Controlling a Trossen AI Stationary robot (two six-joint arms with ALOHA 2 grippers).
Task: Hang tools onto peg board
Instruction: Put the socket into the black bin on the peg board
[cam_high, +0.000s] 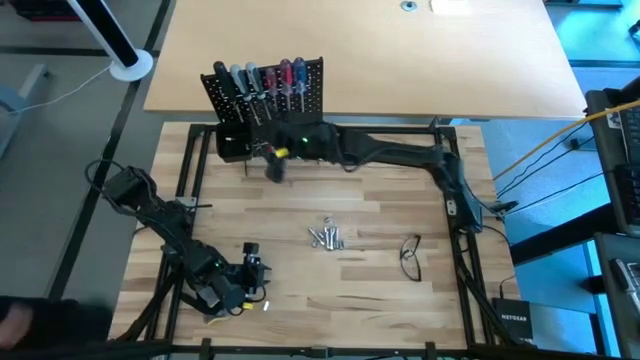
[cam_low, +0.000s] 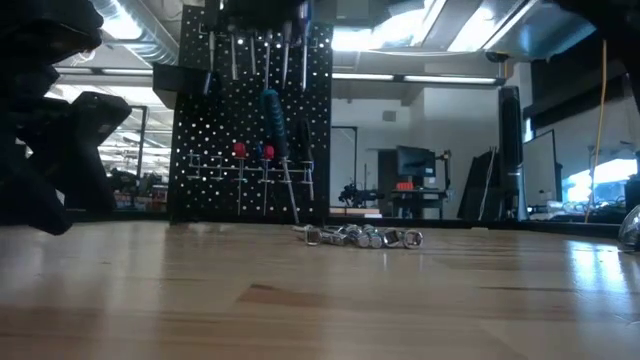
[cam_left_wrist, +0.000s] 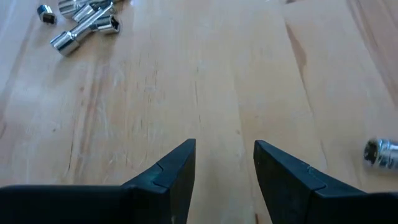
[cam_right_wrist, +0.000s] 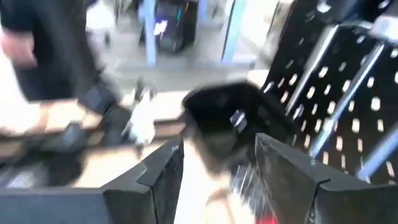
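Observation:
The black peg board (cam_high: 312, 92) stands at the table's far edge with several screwdrivers (cam_high: 262, 80) hung along its top. In the low view a blue-handled screwdriver (cam_low: 272, 112) slants across the board's front (cam_low: 215, 130). My right gripper (cam_high: 272, 160) hovers open just in front of the board and beside its black bin (cam_high: 232, 148). In the right wrist view its fingers (cam_right_wrist: 217, 163) frame the bin (cam_right_wrist: 224, 118), and a blurred silver and red shape (cam_right_wrist: 249, 190) shows low in the gap. My left gripper (cam_left_wrist: 224, 168) is open over bare wood near the front left.
A cluster of small silver bits (cam_high: 327, 237) lies mid-table, and one more bit (cam_left_wrist: 380, 152) lies near my left gripper (cam_high: 253, 263). A dark looped object (cam_high: 410, 256) rests to the right of the bits. A person (cam_right_wrist: 37, 56) stands by the table's near left corner.

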